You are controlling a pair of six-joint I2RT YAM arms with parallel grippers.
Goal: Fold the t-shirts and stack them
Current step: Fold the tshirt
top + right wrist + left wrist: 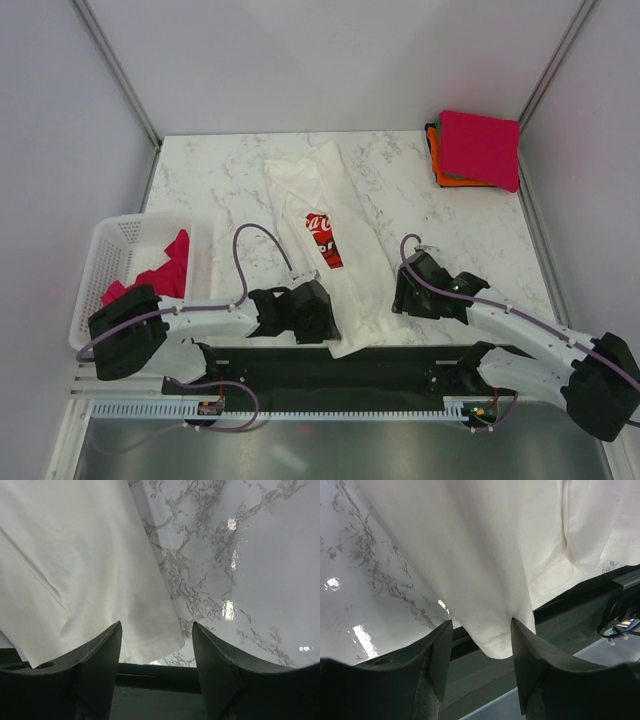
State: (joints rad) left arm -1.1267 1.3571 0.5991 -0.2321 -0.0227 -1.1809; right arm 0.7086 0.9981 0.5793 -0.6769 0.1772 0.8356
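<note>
The white cloth t-shirt [335, 215] lies lengthwise down the middle of the marble-patterned table [215, 180], folded into a long narrow strip from the far centre to the near edge. Its hem overhangs the black rail [570, 612] there. It looks light, limp and thin, so it should drape and slide easily on the glossy top. The two near hem corners seem the best places to pinch it.

The red square print [322, 240] carries white script. The fold hides part of it, so only a fragment of Coca-Cola lettering reads.

The left gripper [482, 647] has its jaws apart, with the near-left hem corner hanging between them, not pinched. The right gripper [156, 642] is also spread wide and holds nothing, just over the near-right hem corner.

At the far right, a folded magenta-pink t-shirt [482, 148] tops an orange t-shirt [448, 178]. On the left, a white plastic lattice basket [118, 240] holds a crumpled magenta-pink t-shirt [170, 262].
</note>
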